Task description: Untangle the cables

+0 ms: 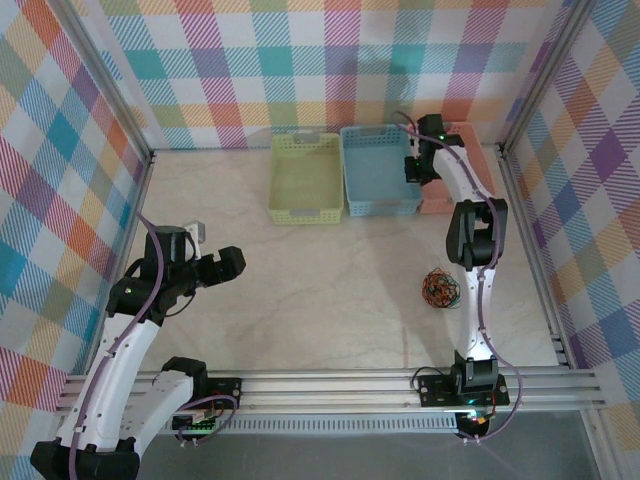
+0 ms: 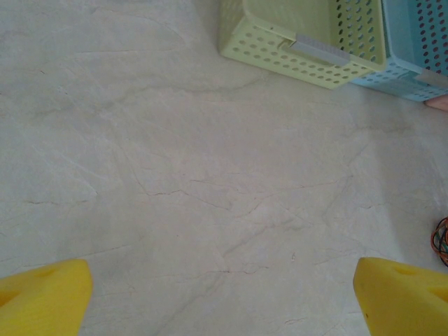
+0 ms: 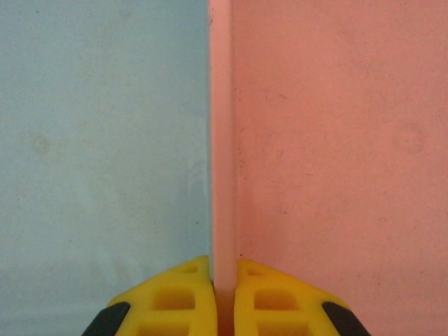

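Cables (image 2: 442, 241) partly beyond right edge

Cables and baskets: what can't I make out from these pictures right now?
- Top view: cables too small to count strands or trace crossings.
- Left wrist view: cables cut off by the right edge, just a sliver.
- Top view: pink basket mostly covered by the right arm; contents hidden.
- Right wrist view: right gripper, clamped on that basket's wall, is too close to show the rest.

The left arm (image 1: 125, 330) bends low at the near left, and the left end effector (image 2: 224, 290) points right, fingers spread wide. The right arm (image 1: 472, 260) stretches to the far right, the right end effector (image 3: 224, 283) pinched on a thin pink wall (image 3: 224, 140).
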Controlling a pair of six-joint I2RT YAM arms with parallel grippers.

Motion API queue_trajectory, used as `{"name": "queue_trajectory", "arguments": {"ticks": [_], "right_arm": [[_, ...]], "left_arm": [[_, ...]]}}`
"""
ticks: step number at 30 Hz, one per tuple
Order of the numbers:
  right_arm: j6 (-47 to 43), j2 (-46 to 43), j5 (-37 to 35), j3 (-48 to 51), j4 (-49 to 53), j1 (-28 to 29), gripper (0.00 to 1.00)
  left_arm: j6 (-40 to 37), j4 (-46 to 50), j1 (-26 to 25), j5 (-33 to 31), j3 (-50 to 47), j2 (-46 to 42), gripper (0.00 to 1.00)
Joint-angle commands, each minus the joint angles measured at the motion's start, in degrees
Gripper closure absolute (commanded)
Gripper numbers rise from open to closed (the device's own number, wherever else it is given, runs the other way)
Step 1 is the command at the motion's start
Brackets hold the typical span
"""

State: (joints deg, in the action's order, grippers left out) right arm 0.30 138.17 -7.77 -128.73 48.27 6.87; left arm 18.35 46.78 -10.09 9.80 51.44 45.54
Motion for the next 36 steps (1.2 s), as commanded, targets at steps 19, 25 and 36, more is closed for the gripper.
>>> {"name": "queue_trajectory", "arguments": {"ticks": [19, 25, 36], "right_arm": [[6.13, -0.27, 4.34, 0.93, -2.75, 6.17, 1.0], [7.86, -1.24, 4.63, 1.52, -2.63, 6.83, 0.95], [10.3, -14.3, 8.72, 12.02, -9.3, 6.92, 0.7]], "left_arm": [[-1.06, 0.24, -0.53, -0.64, -0.28, -0.54, 0.04], [-1.04, 0.37, -0.46, -1.19, -0.3, -0.23, 0.04], [1.98, -0.98, -0.04, -2.85, 3.91, 1.67, 0.04]]}}
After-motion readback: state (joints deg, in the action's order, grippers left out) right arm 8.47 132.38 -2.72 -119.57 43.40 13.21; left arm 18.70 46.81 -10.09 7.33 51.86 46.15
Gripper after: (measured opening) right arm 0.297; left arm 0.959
